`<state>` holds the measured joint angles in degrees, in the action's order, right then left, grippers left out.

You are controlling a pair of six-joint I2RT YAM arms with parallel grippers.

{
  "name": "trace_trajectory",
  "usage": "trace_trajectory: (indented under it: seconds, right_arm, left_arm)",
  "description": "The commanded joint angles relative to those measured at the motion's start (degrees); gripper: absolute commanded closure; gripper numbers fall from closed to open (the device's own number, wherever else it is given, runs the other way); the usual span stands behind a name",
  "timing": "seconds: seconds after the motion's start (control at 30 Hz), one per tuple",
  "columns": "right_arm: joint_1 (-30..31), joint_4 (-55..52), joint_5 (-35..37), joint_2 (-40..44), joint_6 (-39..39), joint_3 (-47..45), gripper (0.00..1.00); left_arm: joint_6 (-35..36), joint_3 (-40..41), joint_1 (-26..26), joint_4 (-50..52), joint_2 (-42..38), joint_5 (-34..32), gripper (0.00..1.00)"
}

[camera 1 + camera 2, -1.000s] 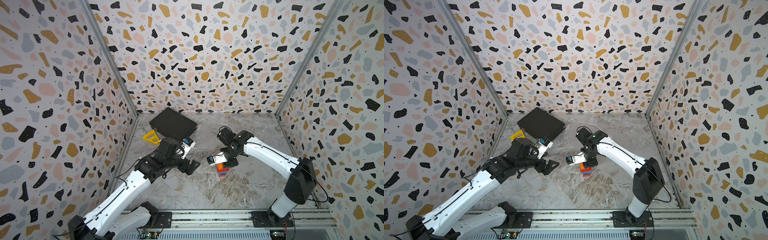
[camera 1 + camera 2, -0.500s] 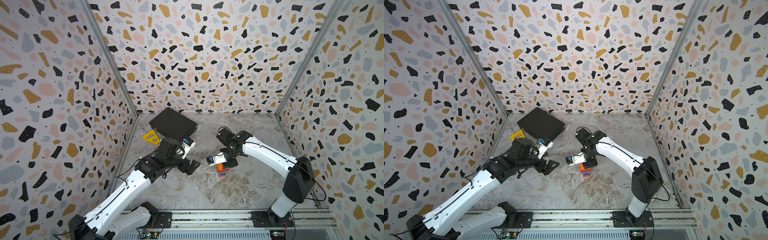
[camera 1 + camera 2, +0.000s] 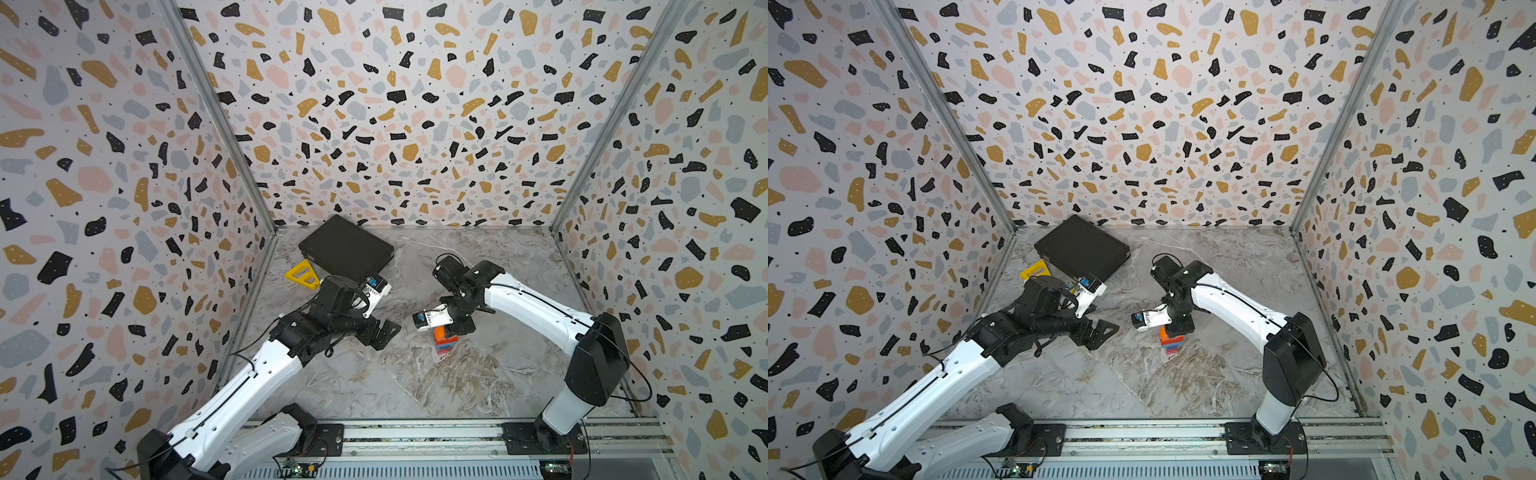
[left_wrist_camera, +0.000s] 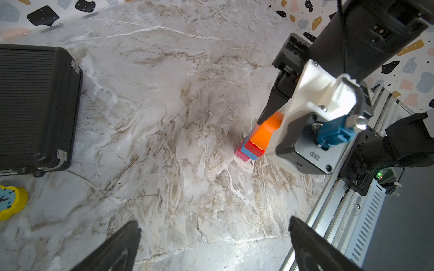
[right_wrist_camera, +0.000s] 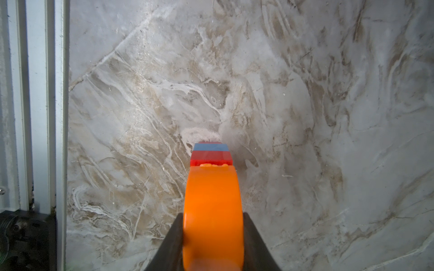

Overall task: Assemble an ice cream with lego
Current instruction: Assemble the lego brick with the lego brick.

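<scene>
The ice cream (image 3: 444,340) (image 3: 1172,340) stands upright on the marble floor mid-table, a stack of lego. Its orange dome (image 5: 212,206) (image 4: 266,131) sits on top, above a red layer (image 5: 211,158), a light-blue layer (image 5: 210,147) and a pink foot (image 4: 240,153). My right gripper (image 5: 212,218) (image 3: 452,328) reaches down from above and is shut on the orange dome, one finger on each flat side. My left gripper (image 4: 213,227) (image 3: 380,330) (image 3: 1096,332) hovers low to the left of the stack, open and empty, well apart from it.
A black case (image 3: 347,249) lies at the back left, with a yellow triangular frame (image 3: 303,274) beside it. A yellow clock-faced piece (image 4: 9,201) lies near the case. The metal rail (image 3: 415,434) runs along the front edge.
</scene>
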<state>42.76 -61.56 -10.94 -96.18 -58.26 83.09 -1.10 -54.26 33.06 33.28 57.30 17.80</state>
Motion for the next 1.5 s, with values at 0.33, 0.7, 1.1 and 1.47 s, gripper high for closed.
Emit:
trace_trajectory:
  seconds: [0.33, 0.7, 1.1, 1.47]
  right_arm:
    - [0.3, -2.3, -1.4, 0.1, 2.1, 0.5, 0.84]
    - [0.3, -2.1, -1.8, -1.0, 1.5, 0.4, 0.84]
    - [0.3, -1.3, -2.2, -1.6, 0.8, -0.3, 0.84]
    - [0.3, -1.0, -2.5, -2.1, 0.4, -1.0, 0.85]
  left_arm:
    - [0.3, 0.3, -0.5, -1.4, 0.2, 1.1, 0.01]
    - [0.4, 0.3, -0.4, -1.3, 0.1, 1.1, 0.00]
    - [0.4, 0.3, -0.4, -1.2, 0.4, 1.2, 0.00]
    - [0.5, 0.2, -0.4, -1.1, 0.5, 1.3, 0.01]
